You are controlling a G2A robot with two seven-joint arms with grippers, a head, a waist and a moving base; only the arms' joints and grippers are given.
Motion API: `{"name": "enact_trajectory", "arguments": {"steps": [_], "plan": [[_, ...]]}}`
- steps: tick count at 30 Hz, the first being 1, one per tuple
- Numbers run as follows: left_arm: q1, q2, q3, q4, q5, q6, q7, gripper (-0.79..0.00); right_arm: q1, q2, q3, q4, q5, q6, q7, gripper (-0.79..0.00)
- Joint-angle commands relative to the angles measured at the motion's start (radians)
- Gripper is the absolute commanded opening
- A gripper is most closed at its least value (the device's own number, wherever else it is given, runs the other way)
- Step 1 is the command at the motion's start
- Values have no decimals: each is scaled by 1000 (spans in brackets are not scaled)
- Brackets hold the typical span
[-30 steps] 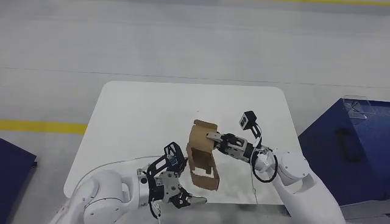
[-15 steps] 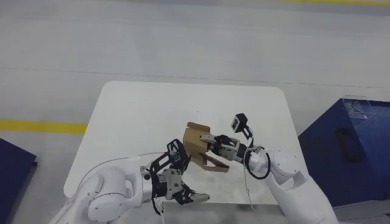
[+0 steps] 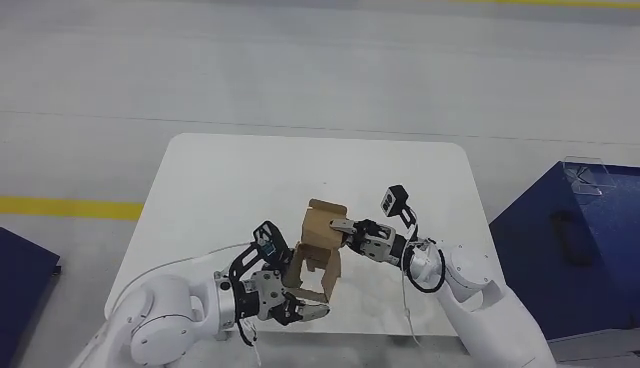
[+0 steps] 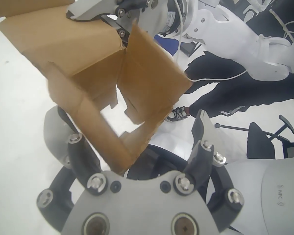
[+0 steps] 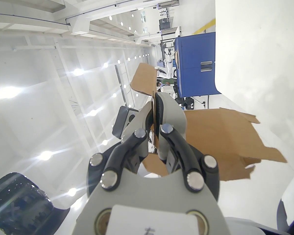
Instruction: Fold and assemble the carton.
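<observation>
— Where is the brown cardboard carton (image 3: 318,253)?
— Over the near part of the white table (image 3: 200,198), half unfolded. The right gripper (image 5: 155,103) pinches its upper panel, jaws clamped on the cardboard.
— And the left gripper (image 4: 127,116)?
— Spread wide below, with the lower flap between its fingers (image 4: 202,125). I can't tell if they touch.

**Carton half-open, up in the air**

Brown cardboard carton (image 3: 318,251), only partly folded, with loose flaps splaying out and an open gap at one end. It hangs tilted over the table's (image 3: 230,188) front part, an upper panel pinched in the right gripper (image 5: 154,103).
</observation>
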Motion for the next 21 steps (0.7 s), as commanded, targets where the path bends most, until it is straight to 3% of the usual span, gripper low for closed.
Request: {"name": "enact_trajectory", "arguments": {"steps": [1,4,8,15,21], "plan": [[5,2,-9,-1,12,22,-7,0,0,0,0,0,0,0,0,-785],[5,5,-20,5,-6,57,-37,0,-8,-3,2,2,-4,-14,-55,-785],[8,10,-50,-1,-10,64,-46,0,11,-11,27,43,104,3,-89,-785],[70,18,-116,-38,32,60,55,0,58,-20,101,116,351,74,-69,-785],[70,18,-116,-38,32,60,55,0,60,-20,103,120,363,80,-71,-785]]}}
